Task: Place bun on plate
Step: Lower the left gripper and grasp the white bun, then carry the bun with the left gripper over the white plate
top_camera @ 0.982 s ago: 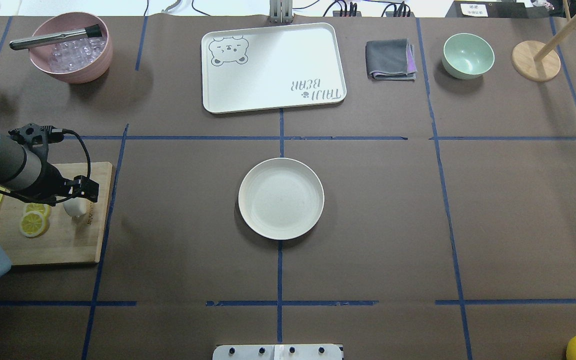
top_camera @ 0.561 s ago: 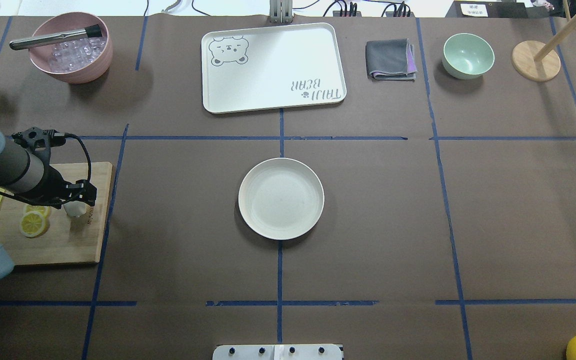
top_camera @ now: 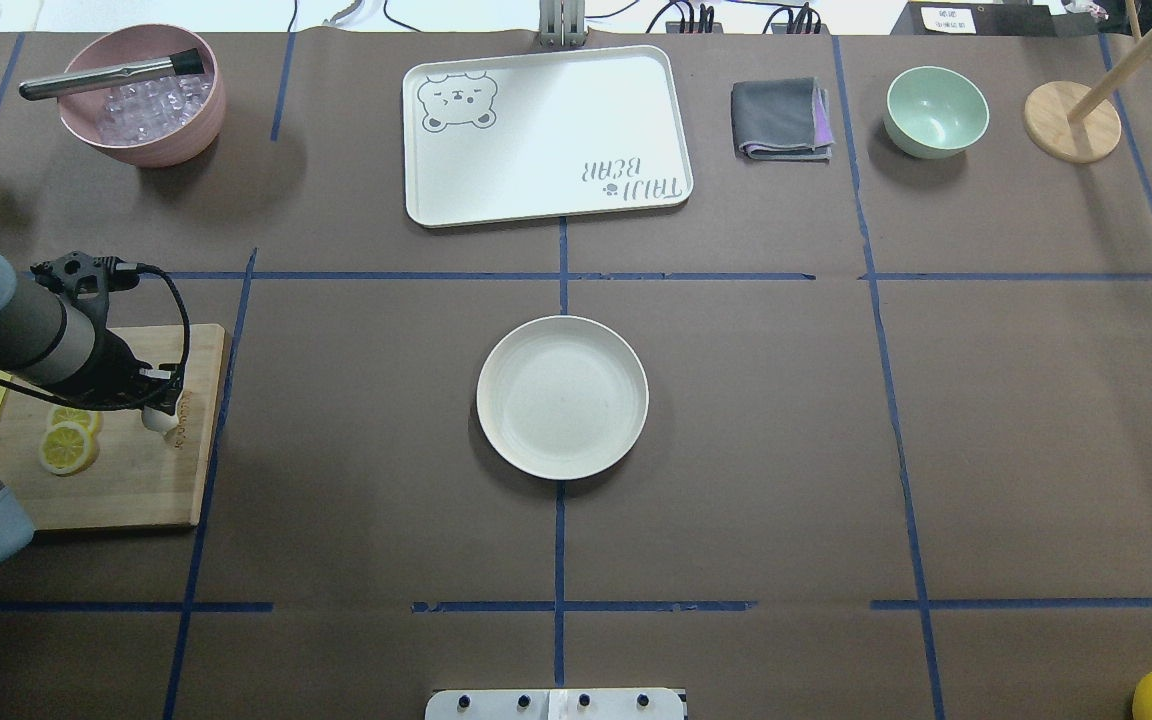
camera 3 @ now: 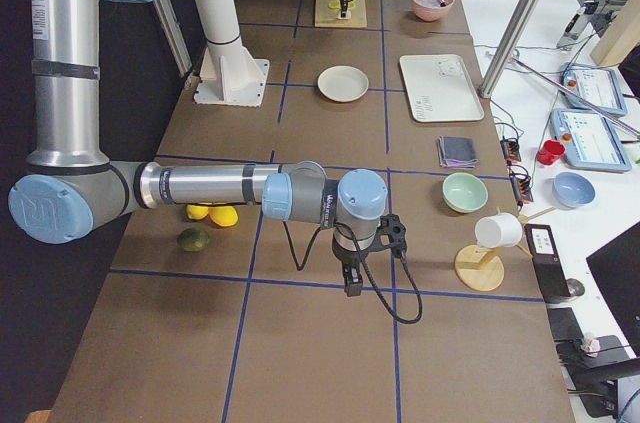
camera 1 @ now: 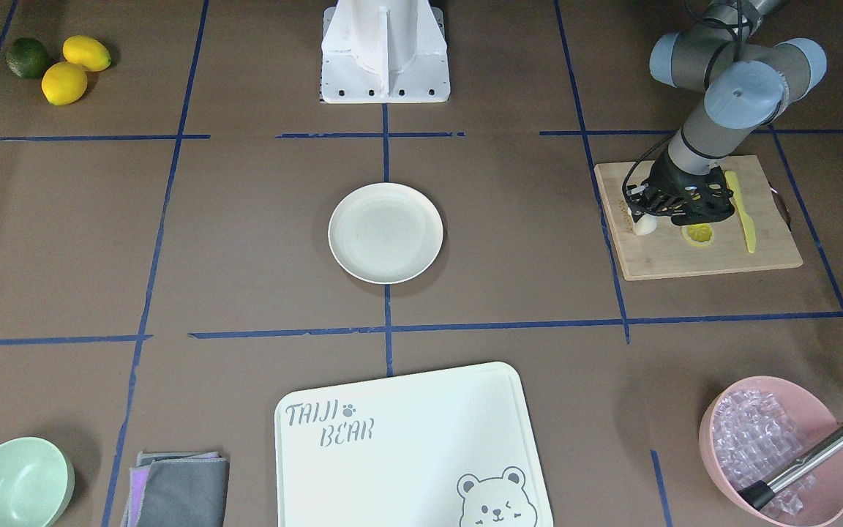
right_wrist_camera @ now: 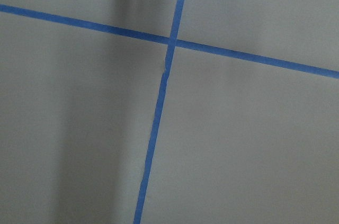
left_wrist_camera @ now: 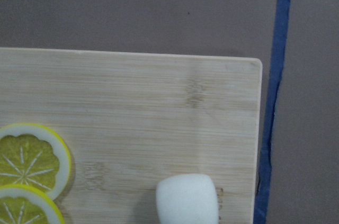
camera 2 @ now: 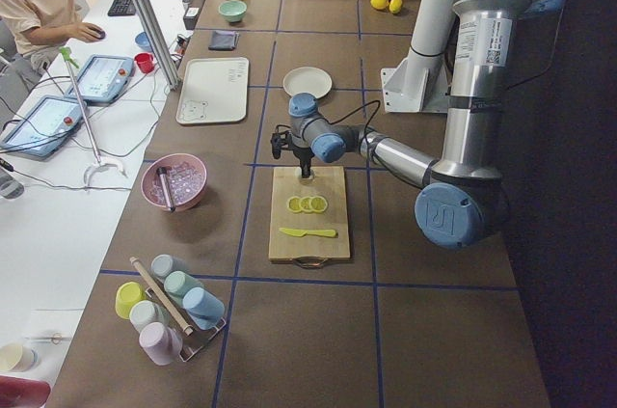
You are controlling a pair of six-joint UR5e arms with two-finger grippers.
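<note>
The bun (left_wrist_camera: 186, 198) is a small white lump near the right edge of a wooden cutting board (top_camera: 126, 480). In the overhead view only a sliver of the bun (top_camera: 158, 421) shows under my left gripper (top_camera: 162, 398), which sits low over it and is nearly closed. From the front, the bun (camera 1: 645, 225) peeks out below the left gripper (camera 1: 652, 214). The round cream plate (top_camera: 562, 397) lies bare at the table's centre, well to the right of the board. My right gripper (camera 3: 353, 288) hangs over bare table far off; I cannot tell its state.
Lemon slices (top_camera: 67, 447) and a yellow knife (camera 1: 745, 212) share the board. Along the far edge stand a pink bowl of ice (top_camera: 141, 95), a bear-print tray (top_camera: 546, 135), a folded cloth (top_camera: 781, 118), a mint bowl (top_camera: 936, 110) and a wooden stand (top_camera: 1071, 120).
My left gripper has come down and shifted slightly over the bun, so it now covers most of it. The bun stays on the board.
</note>
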